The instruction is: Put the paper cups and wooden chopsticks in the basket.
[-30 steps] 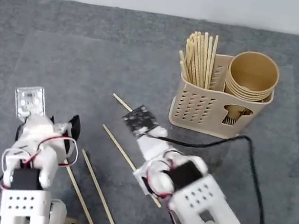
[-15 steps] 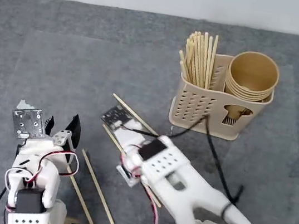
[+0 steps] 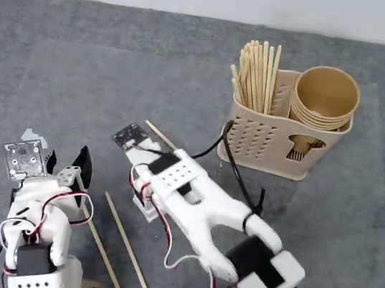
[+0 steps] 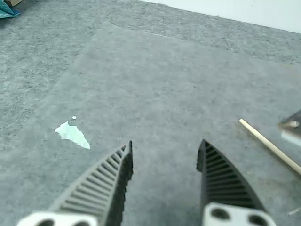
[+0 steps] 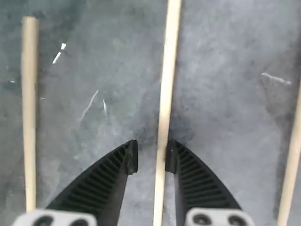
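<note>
We are seeing the right gripper (image 5: 151, 157) straddling one loose wooden chopstick (image 5: 165, 94) on the grey, felt-like counter (image 3: 115, 82), its ribbed black fingers (image 5: 113, 176) standing only narrowly apart and not yet clamping the round stick, while in the high view the arm's white body (image 3: 198, 203) is hiding them. The left gripper (image 4: 164, 155) is hovering at the near left, toothed fingers spread wide, holding nothing. At the far right the perforated beige basket (image 3: 272, 141) is holding a chopstick bundle (image 3: 257, 74) beside nested paper cups (image 3: 325, 98).
</note>
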You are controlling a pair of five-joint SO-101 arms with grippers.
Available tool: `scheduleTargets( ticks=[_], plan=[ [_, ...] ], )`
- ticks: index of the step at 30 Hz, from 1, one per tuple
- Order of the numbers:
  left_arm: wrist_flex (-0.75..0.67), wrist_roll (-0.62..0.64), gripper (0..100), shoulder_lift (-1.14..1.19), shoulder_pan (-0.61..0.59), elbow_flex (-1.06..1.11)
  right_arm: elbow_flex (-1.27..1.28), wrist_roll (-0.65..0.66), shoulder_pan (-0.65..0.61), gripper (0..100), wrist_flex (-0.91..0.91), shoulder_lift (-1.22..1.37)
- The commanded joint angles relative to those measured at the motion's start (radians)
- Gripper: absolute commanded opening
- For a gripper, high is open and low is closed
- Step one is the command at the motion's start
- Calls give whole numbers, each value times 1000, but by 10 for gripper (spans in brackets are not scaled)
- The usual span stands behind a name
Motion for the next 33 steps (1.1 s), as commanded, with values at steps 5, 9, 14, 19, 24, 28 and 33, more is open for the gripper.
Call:
scheduleTargets(
  ticks=[5, 9, 14, 19, 24, 28, 33],
  plan=[
    [-23, -14, 217, -18, -6, -8, -94, -6, 45, 115, 10, 82],
    [-23, -14, 217, -18, -6, -7, -95, 0, 53, 55, 5, 93],
    [-23, -14, 217, -18, -6, -7, -97, 12, 64, 8, 18, 74],
    [-23, -14, 217, -18, -6, -7, -97, 54, 107, 8, 96, -42],
    [-23, -14, 217, -18, -6, -7, -100, 91, 166, 8, 188, -268],
    [-25, -14, 217, -18, -6, -5, -155, 146, 226, 8, 252, -453],
    [-25, -14, 217, -18, -6, -4, -318, 164, 325, 8, 286, -593]
  ],
)
